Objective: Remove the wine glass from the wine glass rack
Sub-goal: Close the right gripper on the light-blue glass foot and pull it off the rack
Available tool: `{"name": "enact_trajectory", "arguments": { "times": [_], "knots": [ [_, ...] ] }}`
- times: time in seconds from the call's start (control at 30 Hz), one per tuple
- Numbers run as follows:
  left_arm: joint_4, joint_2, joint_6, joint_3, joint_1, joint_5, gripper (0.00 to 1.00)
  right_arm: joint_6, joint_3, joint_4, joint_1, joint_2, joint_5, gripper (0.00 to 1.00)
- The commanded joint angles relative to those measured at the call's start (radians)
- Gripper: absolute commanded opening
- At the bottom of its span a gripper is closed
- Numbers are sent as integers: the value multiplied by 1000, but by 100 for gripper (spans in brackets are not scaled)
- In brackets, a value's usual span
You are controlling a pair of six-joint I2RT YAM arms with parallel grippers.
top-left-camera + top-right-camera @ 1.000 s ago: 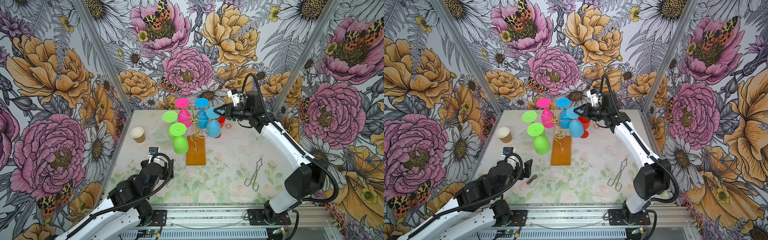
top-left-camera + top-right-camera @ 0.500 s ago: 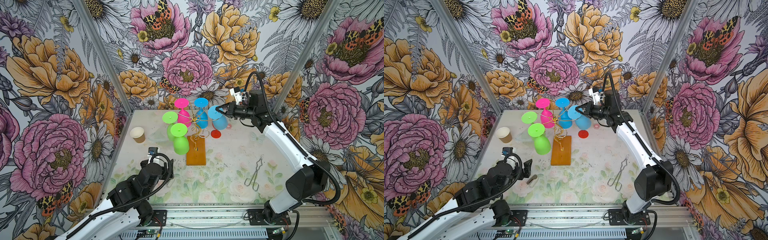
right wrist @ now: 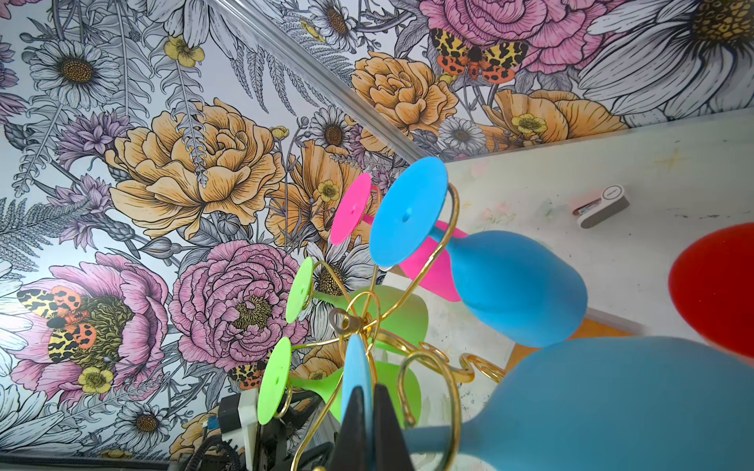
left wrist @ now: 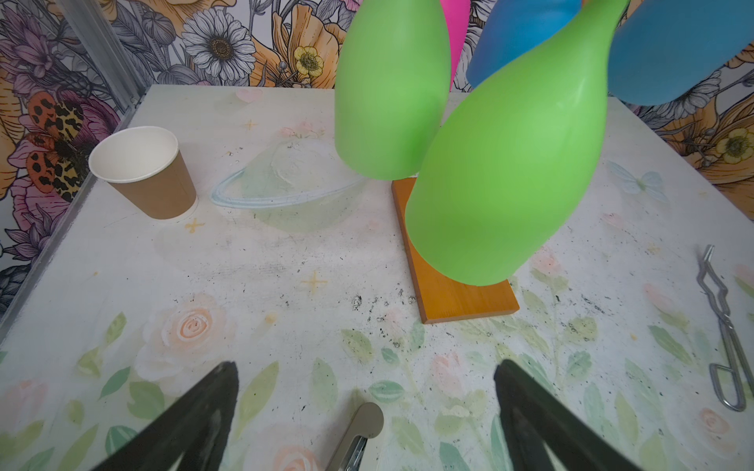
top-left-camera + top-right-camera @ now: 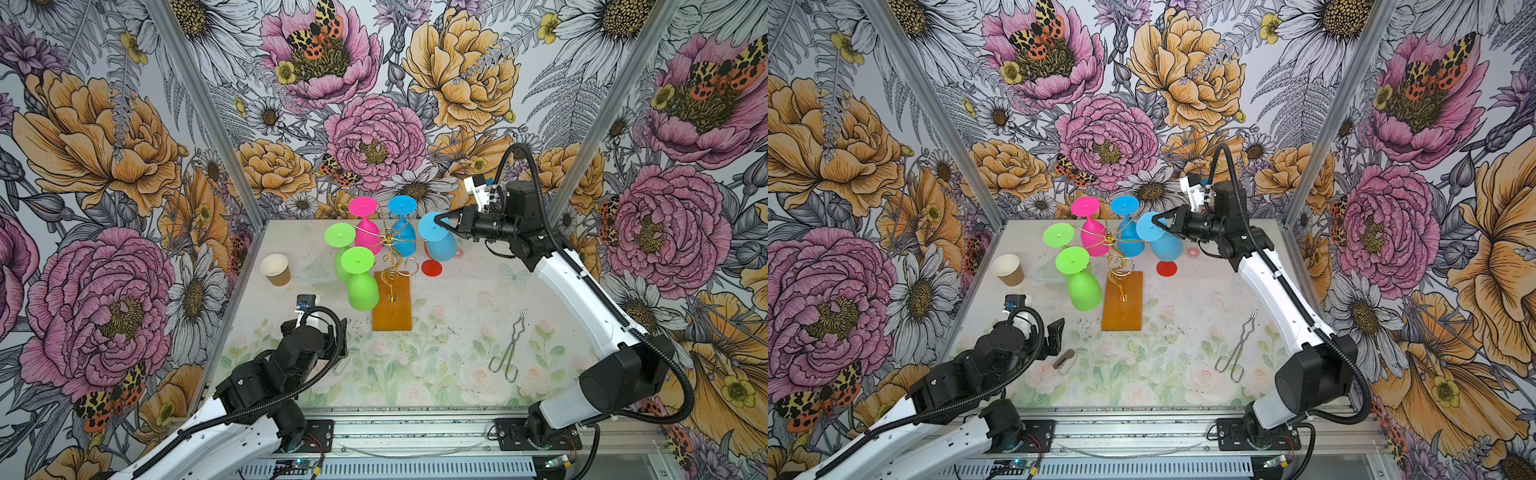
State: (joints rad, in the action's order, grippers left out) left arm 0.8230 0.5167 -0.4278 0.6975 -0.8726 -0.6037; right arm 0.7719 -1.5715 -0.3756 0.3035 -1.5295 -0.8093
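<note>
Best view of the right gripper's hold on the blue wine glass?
Right wrist: the right gripper pinches the blue wine glass by its foot, edge-on. Both top views show it smaller, from above. Left wrist shows no grip.

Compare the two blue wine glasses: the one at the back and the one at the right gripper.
The back blue glass hangs untouched on the rack; the right blue glass has its foot pinched in the shut right gripper. The back blue glass sits beside the pink glass; the right blue glass is further right, in front of a red glass. The right one is a lighter blue; both are foot up, bowl down.
</note>
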Motion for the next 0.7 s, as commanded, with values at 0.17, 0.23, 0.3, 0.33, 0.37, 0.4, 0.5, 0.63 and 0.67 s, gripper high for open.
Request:
{"name": "enact_trajectory", "arguments": {
  "times": [0.17, 0.23, 0.3, 0.33, 0.37, 0.4, 0.5, 0.63, 0.67],
  "knots": [
    [-8, -27, 4, -1, 9, 27, 99, 36, 5, 53, 49, 4, -13, 0],
    [-7, -31, 2, -3, 8, 27, 99, 43, 5, 63, 54, -3, -14, 0],
    [-7, -33, 3, -3, 8, 26, 99, 54, 2, 75, 62, -10, -13, 0],
    [-7, -34, 3, -3, 9, 26, 99, 55, 1, 78, 65, -11, -13, 0],
    [-7, -34, 3, -3, 9, 25, 99, 56, -1, 82, 67, -16, -14, 0],
    [-8, -35, 3, -3, 9, 25, 99, 58, -2, 87, 68, -19, -11, 0],
    [-7, -34, 3, -3, 8, 26, 99, 65, -14, 101, 69, -37, -5, 0],
    [-6, -35, 3, -3, 8, 26, 99, 82, -19, 134, 69, -57, 22, 0],
    [-5, -36, 3, -3, 8, 26, 99, 85, -22, 145, 69, -63, 25, 0]
  ]
}}
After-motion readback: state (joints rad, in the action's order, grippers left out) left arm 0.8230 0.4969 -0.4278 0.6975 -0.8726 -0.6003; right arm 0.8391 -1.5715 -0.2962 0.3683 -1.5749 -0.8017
